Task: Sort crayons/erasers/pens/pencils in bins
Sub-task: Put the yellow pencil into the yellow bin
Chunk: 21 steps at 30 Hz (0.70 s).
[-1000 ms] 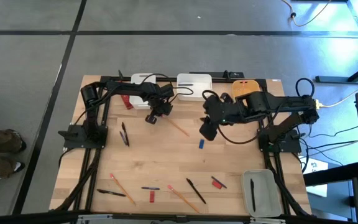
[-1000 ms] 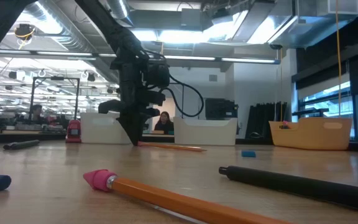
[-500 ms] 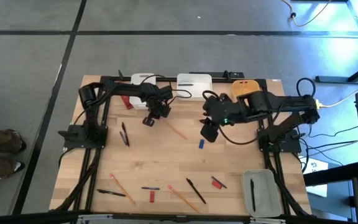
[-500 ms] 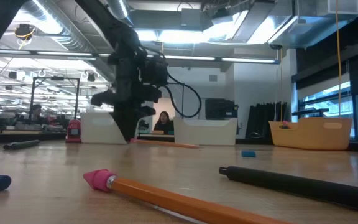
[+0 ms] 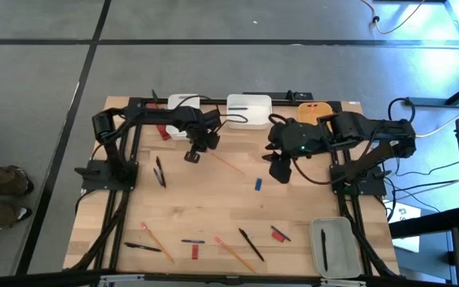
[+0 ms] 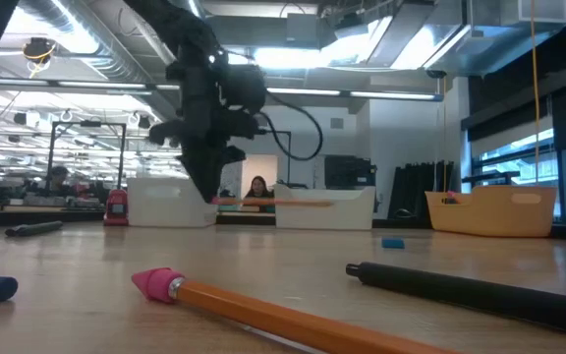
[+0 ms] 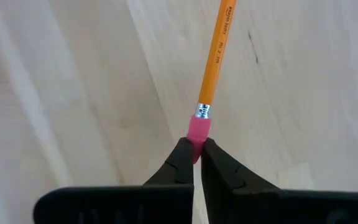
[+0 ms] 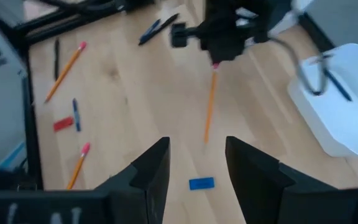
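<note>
One pencil (image 7: 215, 59) hangs pinched by its eraser in my left gripper (image 7: 194, 158); my right gripper (image 8: 194, 163) waits part open. Most pens (image 5: 252, 244) remain unsorted, few binned.

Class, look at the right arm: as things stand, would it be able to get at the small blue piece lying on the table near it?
Probably yes. The right gripper hangs part open high above the blue piece, with nothing between them; the left gripper holds its pencil farther off.
</note>
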{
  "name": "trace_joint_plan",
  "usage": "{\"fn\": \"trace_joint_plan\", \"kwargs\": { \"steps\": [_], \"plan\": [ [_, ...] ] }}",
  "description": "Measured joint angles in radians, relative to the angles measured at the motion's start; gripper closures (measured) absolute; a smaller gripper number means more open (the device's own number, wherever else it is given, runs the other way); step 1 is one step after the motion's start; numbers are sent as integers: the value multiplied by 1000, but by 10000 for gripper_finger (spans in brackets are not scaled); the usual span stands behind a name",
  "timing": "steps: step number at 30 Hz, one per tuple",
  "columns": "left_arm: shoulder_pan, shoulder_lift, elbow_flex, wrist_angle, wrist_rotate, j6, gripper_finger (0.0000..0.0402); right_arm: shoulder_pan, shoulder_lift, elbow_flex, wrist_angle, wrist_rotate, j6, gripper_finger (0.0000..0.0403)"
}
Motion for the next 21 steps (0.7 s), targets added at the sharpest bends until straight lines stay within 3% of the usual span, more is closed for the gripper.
{"fn": "trace_joint_plan", "kwargs": {
  "steps": [5, 15, 21],
  "plan": [
    [0, -40, 69, -5, -13, -88, 401, 0, 0, 0, 0, -19, -49, 246],
    [-25, -51, 284, -18, -143, -169, 401, -15, 2, -6, -10, -16, -169, 246],
    [-37, -51, 403, -25, -166, -197, 401, -68, 3, -57, -22, 62, -209, 246]
  ]
}}
